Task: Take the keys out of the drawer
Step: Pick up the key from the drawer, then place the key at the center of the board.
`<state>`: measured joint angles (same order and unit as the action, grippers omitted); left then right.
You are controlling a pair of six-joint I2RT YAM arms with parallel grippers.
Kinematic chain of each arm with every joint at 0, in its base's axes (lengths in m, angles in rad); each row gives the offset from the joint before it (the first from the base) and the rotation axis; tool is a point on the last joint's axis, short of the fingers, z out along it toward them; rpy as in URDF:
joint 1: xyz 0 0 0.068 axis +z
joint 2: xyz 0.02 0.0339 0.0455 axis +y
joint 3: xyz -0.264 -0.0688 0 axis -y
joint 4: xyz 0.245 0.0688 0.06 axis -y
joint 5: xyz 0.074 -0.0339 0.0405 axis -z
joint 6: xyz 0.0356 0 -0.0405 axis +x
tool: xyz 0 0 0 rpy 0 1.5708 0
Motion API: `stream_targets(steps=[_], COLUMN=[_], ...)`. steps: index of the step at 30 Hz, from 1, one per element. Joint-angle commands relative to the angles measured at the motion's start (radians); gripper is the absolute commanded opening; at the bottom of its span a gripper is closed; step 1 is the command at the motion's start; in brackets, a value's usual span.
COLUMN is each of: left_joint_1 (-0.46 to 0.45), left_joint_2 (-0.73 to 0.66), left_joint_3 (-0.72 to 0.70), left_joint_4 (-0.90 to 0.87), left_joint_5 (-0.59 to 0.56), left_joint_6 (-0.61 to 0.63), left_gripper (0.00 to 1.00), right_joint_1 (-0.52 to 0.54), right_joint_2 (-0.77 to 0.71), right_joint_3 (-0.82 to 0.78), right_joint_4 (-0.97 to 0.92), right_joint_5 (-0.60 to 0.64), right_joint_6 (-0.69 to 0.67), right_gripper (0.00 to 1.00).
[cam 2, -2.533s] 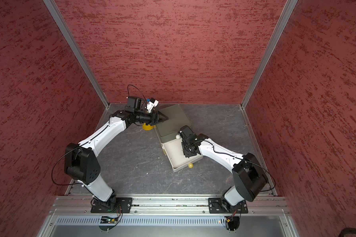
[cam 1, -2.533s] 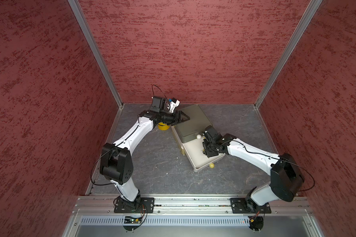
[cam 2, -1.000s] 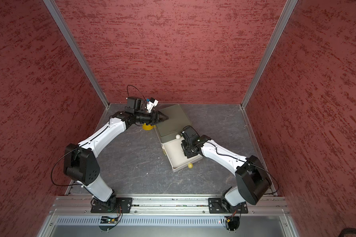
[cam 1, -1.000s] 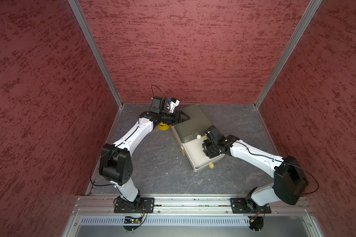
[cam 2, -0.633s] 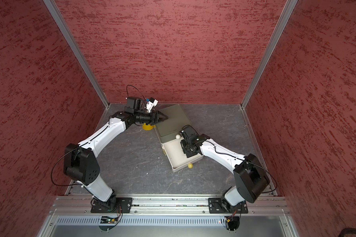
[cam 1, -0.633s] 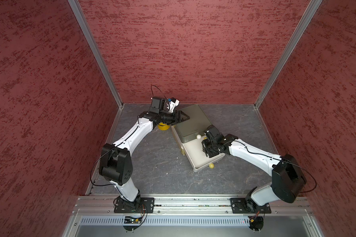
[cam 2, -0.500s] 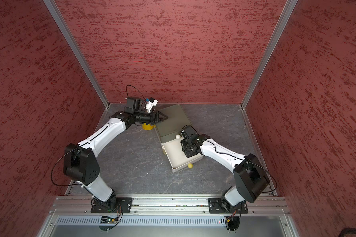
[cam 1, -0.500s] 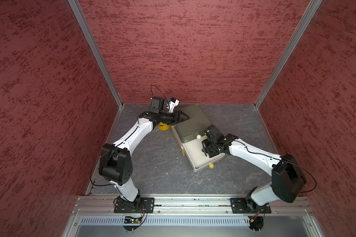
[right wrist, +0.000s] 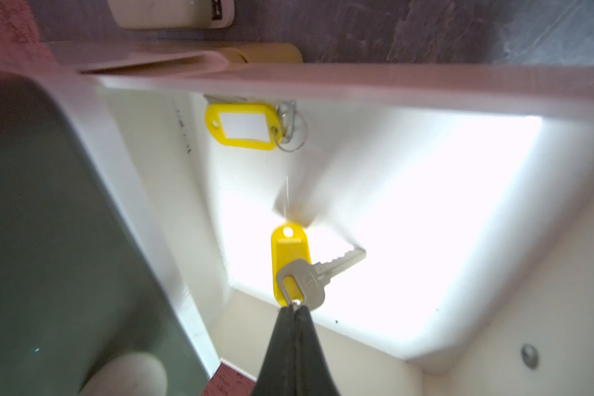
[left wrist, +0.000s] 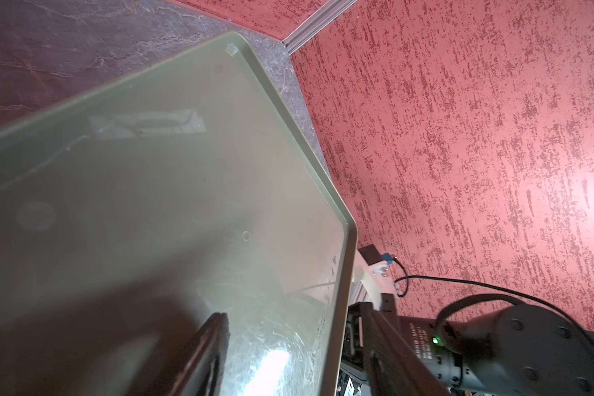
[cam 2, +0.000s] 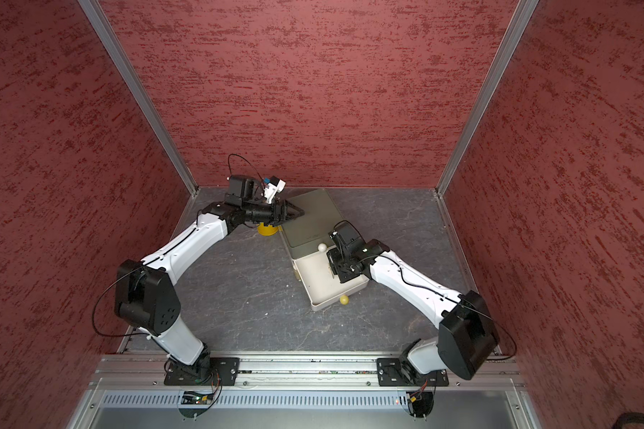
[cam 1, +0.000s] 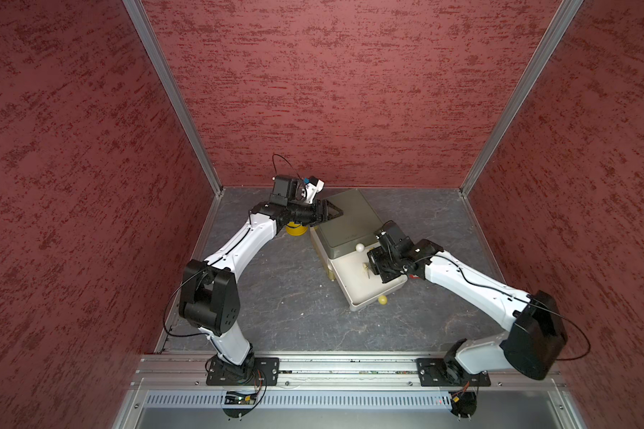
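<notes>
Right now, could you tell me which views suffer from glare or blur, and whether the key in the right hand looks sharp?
Right wrist view: the floor of the drawer is blown out white and its rim smeared, yet the yellow-tagged key pinched by the right hand is crisp. Left wrist view: a glare patch on the green cabinet top. Both top views: even and sharp.

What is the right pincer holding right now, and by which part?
The right pincer is shut on the yellow-tagged key, pinching it at the ring end, where the key's head joins the tag.
</notes>
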<state>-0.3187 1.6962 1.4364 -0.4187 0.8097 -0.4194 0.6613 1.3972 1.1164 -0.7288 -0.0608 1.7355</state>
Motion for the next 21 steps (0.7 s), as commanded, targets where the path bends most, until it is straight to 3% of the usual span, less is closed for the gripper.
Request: stream_targets(steps=[1,11,21], left_joint_1=[0.008,-0.010,-0.022], left_joint_2=[0.089,0.069,0.031], left_joint_3=[-0.065,-0.024,-0.019], left_joint_4=[-0.194,-0.182,-0.156], left_joint_5=[-0.109,-0.110,-0.119], left_joint_6=[-0.008,-0.031,-0.051], left_gripper=[0.66,0.66,0.66], right_joint_1=[0.004,-0.014,-0.143], right_joint_2=[-0.057,-0.254,-0.459], right_joint_3=[0.025,0.066,-0.022], right_joint_4=[-0.083,-0.292,-0.458], right_joint_5=[0.029,0.156,0.216], right_joint_6=[-0.026,-0.110,-0.190], right_gripper=[0.00,0.00,0.00])
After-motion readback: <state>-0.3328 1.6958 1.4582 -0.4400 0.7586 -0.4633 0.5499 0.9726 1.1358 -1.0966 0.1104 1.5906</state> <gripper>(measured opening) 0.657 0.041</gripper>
